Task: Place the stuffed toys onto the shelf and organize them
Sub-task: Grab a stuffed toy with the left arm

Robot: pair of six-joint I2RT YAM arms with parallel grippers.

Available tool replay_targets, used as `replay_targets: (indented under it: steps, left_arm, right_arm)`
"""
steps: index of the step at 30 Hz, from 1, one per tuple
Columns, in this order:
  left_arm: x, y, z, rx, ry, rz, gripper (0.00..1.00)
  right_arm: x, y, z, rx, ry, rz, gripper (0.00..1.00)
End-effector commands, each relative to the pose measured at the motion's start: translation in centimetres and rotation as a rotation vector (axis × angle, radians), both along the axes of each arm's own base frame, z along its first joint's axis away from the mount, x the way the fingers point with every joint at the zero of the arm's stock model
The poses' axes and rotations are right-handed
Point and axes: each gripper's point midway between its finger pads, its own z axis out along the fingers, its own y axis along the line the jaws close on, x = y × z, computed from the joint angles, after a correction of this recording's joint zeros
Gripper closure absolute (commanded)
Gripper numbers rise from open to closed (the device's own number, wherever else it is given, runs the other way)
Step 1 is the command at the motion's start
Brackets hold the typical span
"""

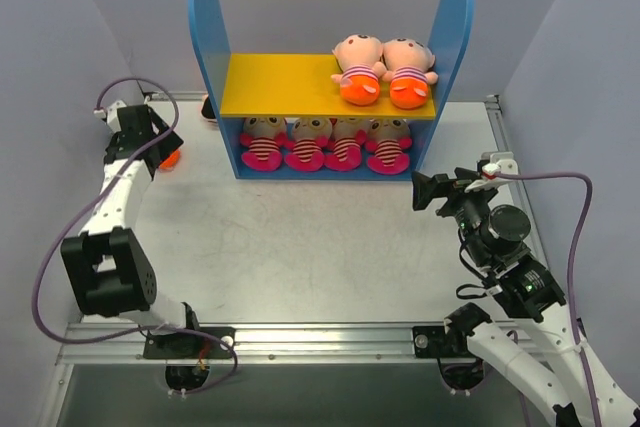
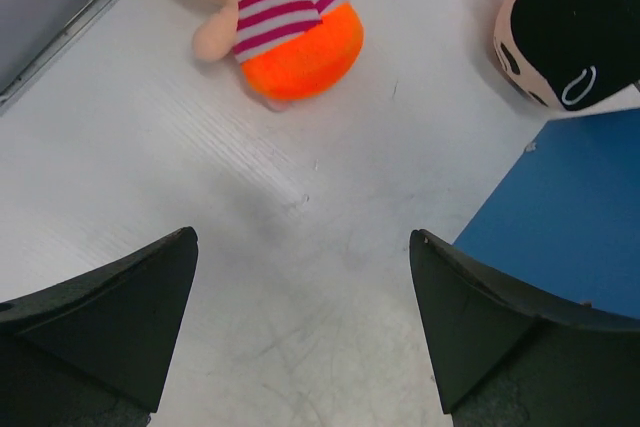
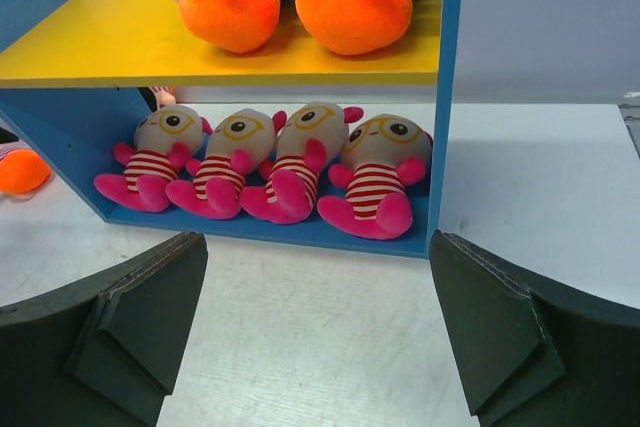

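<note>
The shelf (image 1: 280,87) stands at the back, with blue side panels and a yellow upper board. Two orange-bottomed stuffed toys (image 1: 385,72) lie on the right of that board. Several magenta striped toys (image 1: 325,142) fill the lower level, also in the right wrist view (image 3: 290,172). Another orange-bottomed toy (image 2: 290,32) lies on the table left of the shelf, and one more toy's black-haired head (image 2: 570,32) shows beside the blue panel (image 2: 570,217). My left gripper (image 2: 302,237) is open and empty, just short of the floor toy. My right gripper (image 3: 318,242) is open and empty, facing the shelf front.
A grey wall and metal rail (image 2: 60,27) run close behind the toy on the left. A metal rail (image 1: 330,332) edges the table front and another (image 1: 510,167) the right side. Purple cables loop off both arms.
</note>
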Motion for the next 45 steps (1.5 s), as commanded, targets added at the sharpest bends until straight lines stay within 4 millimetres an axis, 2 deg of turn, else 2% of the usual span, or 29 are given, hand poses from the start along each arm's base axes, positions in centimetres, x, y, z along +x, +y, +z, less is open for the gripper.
replay_targets:
  steps: [1,2,3,4,5,6,7,8,9,12,16,17,19,20,21,28,29,31,33,35,37,38,39,40,41,42,43,44,45]
  left_arm:
    - [4.6,2.2,2.2,0.024,-0.085,0.084,0.05]
    - [5.2,2.7,1.8,0.036,-0.072,0.104,0.05]
    - [6.0,3.1,-0.2,0.037,-0.017,0.115,0.05]
    - [6.6,3.5,-0.6,0.046,-0.001,0.128,0.05]
    - [7.8,4.1,0.4,0.061,-0.019,0.145,0.05]
    - [8.4,4.4,-1.8,0.065,0.041,0.151,0.05]
    - [8.8,4.7,-2.3,0.071,0.06,0.158,0.05]
    - [9.7,5.1,-1.7,0.074,0.061,0.169,0.05]
    - [10.1,5.6,-3.6,0.085,0.111,0.189,0.05]
    - [11.7,6.6,-4.6,0.106,0.152,0.22,0.05]
    - [13.1,7.5,-6.3,0.126,0.191,0.247,0.02]
    - [13.0,7.5,-7.7,0.124,0.231,0.248,0.0]
    - [13.6,7.7,-7.6,0.125,0.235,0.249,0.07]
    - [13.4,7.6,-8.6,0.124,0.264,0.247,0.1]
    - [13.4,7.6,-8.8,0.123,0.268,0.247,0.13]
    - [11.5,7.8,-10.9,0.124,0.352,0.256,0.55]
    - [11.4,7.8,-10.6,0.128,0.348,0.254,0.66]
    - [10.8,7.8,-10.5,0.134,0.356,0.245,0.76]
    - [9.8,7.5,-10.2,0.139,0.362,0.233,0.91]
    - [8.3,7.2,-9.8,0.143,0.369,0.221,0.97]
    - [7.2,7.0,-9.3,0.153,0.377,0.204,0.97]
    - [6.6,6.9,-8.0,0.159,0.35,0.203,0.97]
    - [5.2,6.6,-8.9,0.158,0.384,0.194,0.97]
    - [4.4,6.3,-8.8,0.154,0.39,0.183,0.98]
    - [3.9,6.0,-7.3,0.15,0.353,0.177,0.98]
    - [2.2,5.5,-8.5,0.139,0.389,0.165,0.98]
    - [1.6,4.9,-8.2,0.12,0.377,0.145,0.97]
    - [1.3,4.3,-6.4,0.112,0.324,0.131,0.97]
    - [0.5,3.7,-6.3,0.099,0.319,0.119,0.98]
  right_arm:
    - [0.3,-0.3,1.4,0.054,-0.05,-0.027,0.0]
    - [0.3,-0.2,1.3,0.054,-0.046,-0.023,0.0]
    - [0.3,-0.1,1.1,0.05,-0.039,-0.021,0.0]
    - [0.4,-0.1,1.0,0.049,-0.035,-0.023,0.01]
    - [0.4,0.1,0.8,0.048,-0.028,-0.017,0.0]
    - [0.5,0.2,0.5,0.047,-0.02,-0.014,0.0]
    - [0.5,0.3,0.3,0.046,-0.016,-0.011,0.0]
    - [0.6,0.3,0.2,0.048,-0.014,-0.014,0.0]
    - [0.8,0.4,-0.1,0.046,-0.004,-0.014,0.0]
    - [1.2,0.7,-0.5,0.018,0.018,-0.007,0.0]
    - [1.6,0.7,-1.0,-0.009,0.039,-0.016,0.0]
    - [1.7,0.7,-1.2,-0.011,0.043,-0.016,0.01]
    - [1.8,0.7,-1.3,-0.018,0.046,-0.022,0.0]
    - [1.8,0.7,-1.2,-0.021,0.047,-0.019,0.01]
    - [2.0,0.8,-1.4,-0.025,0.055,-0.022,0.01]
    - [2.1,0.9,-1.5,-0.026,0.059,-0.016,0.01]
    - [2.0,0.9,-1.5,-0.026,0.059,-0.014,0.01]
    - [2.0,1.0,-1.6,-0.025,0.062,-0.015,0.0]
    - [2.0,1.0,-1.8,-0.019,0.067,-0.013,0.0]
    - [2.1,1.4,-2.3,-0.021,0.087,0.0,0.01]
    - [2.1,2.0,-2.2,-0.022,0.093,0.029,0.01]
    - [2.1,2.1,-2.4,-0.029,0.102,0.036,0.0]
    - [2.1,2.3,-2.5,-0.03,0.105,0.044,0.01]
    - [2.1,2.5,-2.5,-0.03,0.107,0.053,0.01]
    - [2.1,2.6,-2.6,-0.032,0.111,0.058,0.01]
    - [2.2,2.8,-2.8,-0.034,0.119,0.068,0.01]
    - [2.1,3.2,-2.7,-0.028,0.119,0.083,0.01]
    - [2.0,3.3,-3.6,-0.043,0.152,0.094,0.01]
    - [1.9,3.6,-3.7,-0.046,0.157,0.108,0.01]
